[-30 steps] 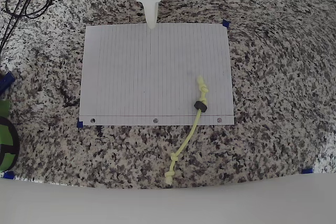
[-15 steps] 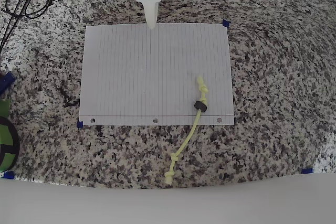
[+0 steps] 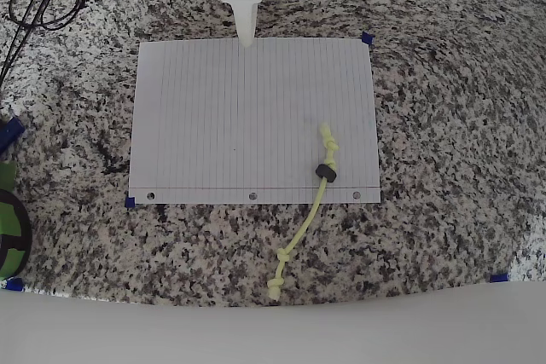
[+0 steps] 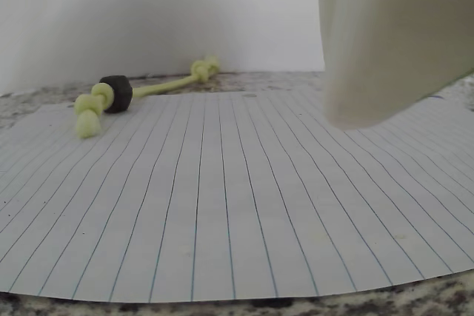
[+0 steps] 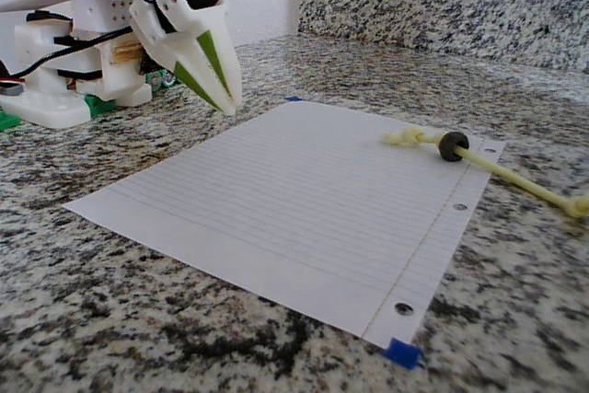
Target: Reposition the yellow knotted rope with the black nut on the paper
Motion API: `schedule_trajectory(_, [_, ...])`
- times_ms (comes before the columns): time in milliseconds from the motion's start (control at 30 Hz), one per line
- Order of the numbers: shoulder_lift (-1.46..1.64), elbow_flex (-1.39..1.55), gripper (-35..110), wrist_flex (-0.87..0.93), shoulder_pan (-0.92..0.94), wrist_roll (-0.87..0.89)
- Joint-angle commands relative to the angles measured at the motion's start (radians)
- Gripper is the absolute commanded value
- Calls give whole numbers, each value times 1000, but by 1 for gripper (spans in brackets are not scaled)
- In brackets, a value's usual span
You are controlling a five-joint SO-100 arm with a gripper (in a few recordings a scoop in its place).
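No change is seen: the gripper (image 5: 224, 98), pressed together and empty, stays at the paper's (image 3: 222, 125) far edge; the yellow knotted rope (image 3: 309, 210) (black nut (image 3: 325, 172) near the punched edge) lies untouched, so repositioning has not begun.

yellow knotted rope (image 3: 304, 219) half off paper (image 3: 222, 117)

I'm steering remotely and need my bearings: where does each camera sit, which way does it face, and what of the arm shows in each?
Overhead view: above the counter, looking straight down on the paper; the tool points in from the top edge.
Wrist view: low on the arm, looking across the paper at the yellow knotted rope; one pale finger fills the upper right.
Fixed view: low beside the counter, with the white arm at upper left.
All three show the black nut on the rope.
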Motion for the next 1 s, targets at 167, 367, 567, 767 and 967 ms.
schedule_trajectory(167, [3, 26, 10, -11, 0, -5])
schedule_trajectory(367, [3, 26, 10, -11, 2, -5])
schedule_trajectory(567, [3, 26, 10, -11, 0, -5])
schedule_trajectory(767, [3, 26, 10, -12, -15, 2])
schedule_trajectory(967, [3, 26, 10, -6, -29, 3])
